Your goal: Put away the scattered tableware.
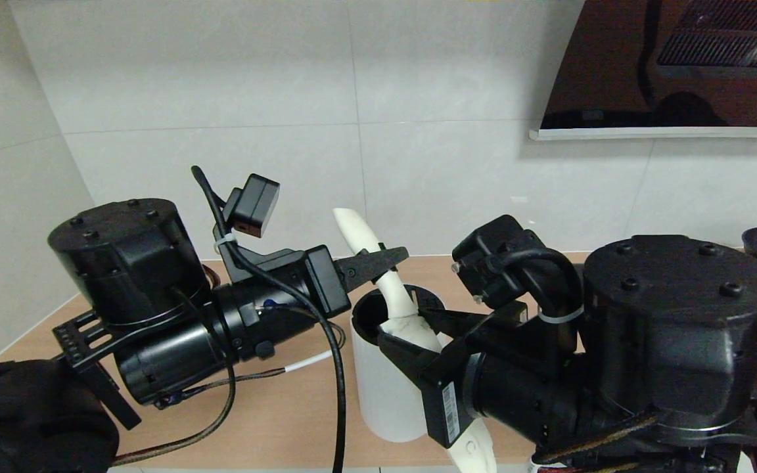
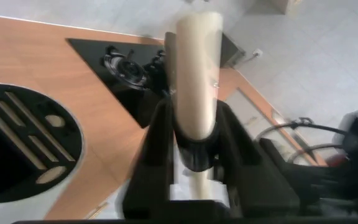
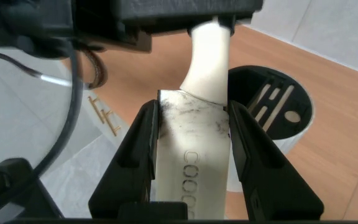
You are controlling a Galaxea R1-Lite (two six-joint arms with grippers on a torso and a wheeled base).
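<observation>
Left gripper (image 1: 385, 263) (image 2: 197, 149): fingers clamped on the narrow handle of the cream sheathed knife. The knife is off the counter and tilted, handle end up toward the wall, held by both grippers. In the head view it crosses the mouth of the white utensil holder (image 1: 382, 394) (image 2: 17, 143) (image 3: 278, 106), which stands upright on the wooden counter (image 1: 273, 407). Can't tell if the knife touches the rim. Right gripper (image 1: 418, 332) (image 3: 194, 162): fingers closed on the wide scuffed blade end. Black cooktop (image 2: 123, 62) further along the counter.
</observation>
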